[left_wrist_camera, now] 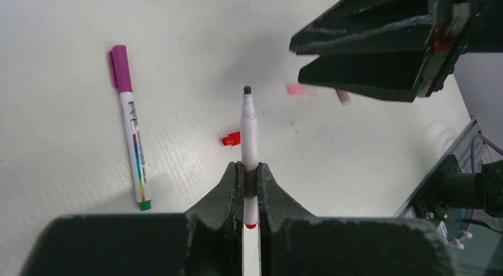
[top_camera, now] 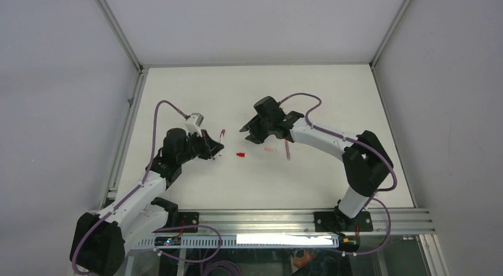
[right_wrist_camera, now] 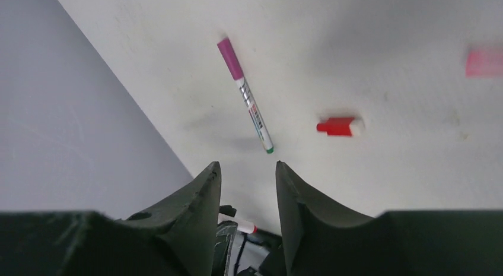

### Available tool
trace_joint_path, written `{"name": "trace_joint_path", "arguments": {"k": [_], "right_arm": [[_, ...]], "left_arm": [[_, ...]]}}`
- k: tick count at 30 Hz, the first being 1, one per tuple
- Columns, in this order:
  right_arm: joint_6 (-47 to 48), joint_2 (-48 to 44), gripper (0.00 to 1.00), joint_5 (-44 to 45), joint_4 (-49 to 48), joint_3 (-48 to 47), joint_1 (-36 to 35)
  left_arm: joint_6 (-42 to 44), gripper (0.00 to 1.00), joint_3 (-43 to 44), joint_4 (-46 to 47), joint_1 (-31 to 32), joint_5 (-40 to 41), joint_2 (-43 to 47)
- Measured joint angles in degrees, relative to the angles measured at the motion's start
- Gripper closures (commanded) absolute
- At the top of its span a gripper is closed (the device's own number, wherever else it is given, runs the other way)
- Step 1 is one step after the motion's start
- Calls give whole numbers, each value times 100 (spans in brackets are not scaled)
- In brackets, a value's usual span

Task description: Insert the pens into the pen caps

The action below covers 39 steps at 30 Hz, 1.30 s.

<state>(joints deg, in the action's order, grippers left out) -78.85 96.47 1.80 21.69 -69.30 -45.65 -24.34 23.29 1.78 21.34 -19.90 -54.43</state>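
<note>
— Left gripper (left_wrist_camera: 250, 171) fingers are seen closest, black and pressed tight on a white pen (left_wrist_camera: 250, 130). How is that pen made out?
— It is seen as thin and white, with a small dark tip left bare and a red ring low down. The tip is pointed away from the gripper.
— Where is it kept?
— Just left of the red cap (top_camera: 240, 154), near it. From the left wrist, one end of the red cap is hidden behind the pen.
— And the red cap?
— It is laid flat on the table (top_camera: 196, 92), short and stubby, with one end that looks white.
— What else is found around it?
— A purple-capped pen (top_camera: 222, 134) with a green end is laid behind the red cap, a little to the left. A pink cap (top_camera: 271, 150) is laid to the right of the red cap, and it looks blurred. A mauve bit (top_camera: 287, 150) is seen further right, too blurred to be named.
— And the right gripper (right_wrist_camera: 246, 169)?
— It is held behind and right of the red cap. Its jaws are set apart and nothing is gripped between them.
</note>
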Motion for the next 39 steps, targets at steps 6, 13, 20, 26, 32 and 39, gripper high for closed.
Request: {"name": "trace_joint_path", "arguments": {"k": [6, 13, 20, 26, 32, 39], "right_arm": [[-1515, 446, 70, -647, 844, -470, -146], [-2208, 876, 69, -929, 1744, -1021, -245], [-2374, 1270, 70, -960, 2529, -1178, -245], [-2371, 1591, 70, -951, 2715, -1215, -232], [-2354, 1847, 69, -907, 2747, -1405, -168], [-2299, 2052, 63, -870, 2745, -1617, -83]], "left_arm": [[238, 100, -170, -140, 101, 485, 986], [404, 100, -407, -229, 160, 782, 1624], [426, 100, -407, -275, 162, 791, 1580], [428, 100, -407, -278, 162, 791, 1580], [431, 100, -407, -278, 162, 789, 1574], [439, 100, -407, -271, 162, 787, 1405]]}}
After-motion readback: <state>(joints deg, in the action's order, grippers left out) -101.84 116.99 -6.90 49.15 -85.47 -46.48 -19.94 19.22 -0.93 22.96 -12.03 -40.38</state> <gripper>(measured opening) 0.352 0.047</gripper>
